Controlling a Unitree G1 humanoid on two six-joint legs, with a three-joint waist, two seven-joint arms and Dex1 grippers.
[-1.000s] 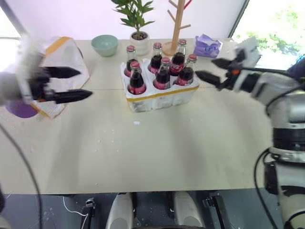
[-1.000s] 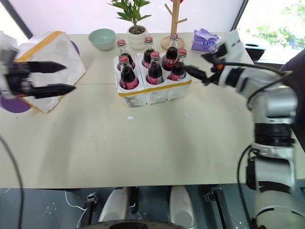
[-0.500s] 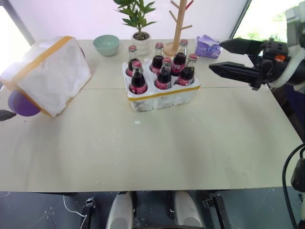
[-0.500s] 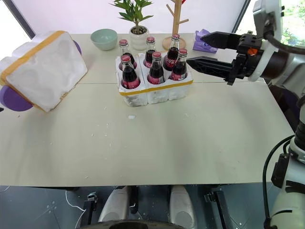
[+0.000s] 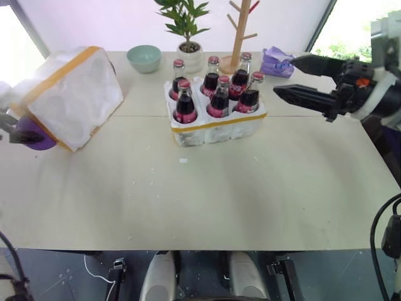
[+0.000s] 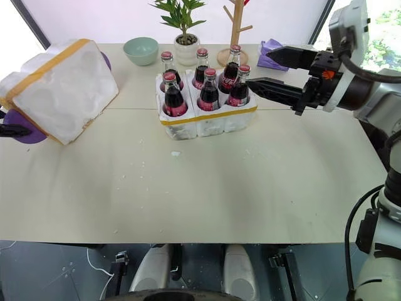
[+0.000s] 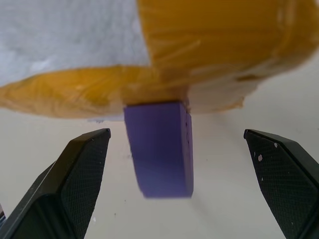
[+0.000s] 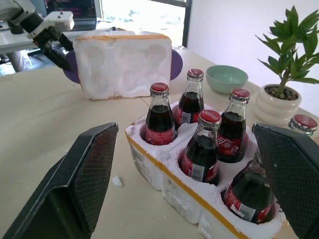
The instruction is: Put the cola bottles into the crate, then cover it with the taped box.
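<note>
All six bottles (image 6: 207, 88) sit in the crate (image 6: 207, 119). The left hand (image 7: 174, 164), wide and empty, has swung out to the box (image 6: 62, 88); covering comes next. The right hand (image 6: 276, 72) hangs wide, empty.

Table (image 6: 250, 188) with crate (image 6: 207, 122), bowl (image 6: 141, 50)

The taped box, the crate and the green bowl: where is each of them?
taped box (image 6: 66, 91), right eye view, on its white front face.
crate (image 6: 210, 122), right eye view, on its side wall below the yellow band.
green bowl (image 5: 143, 58), left eye view, on its outer wall.
</note>
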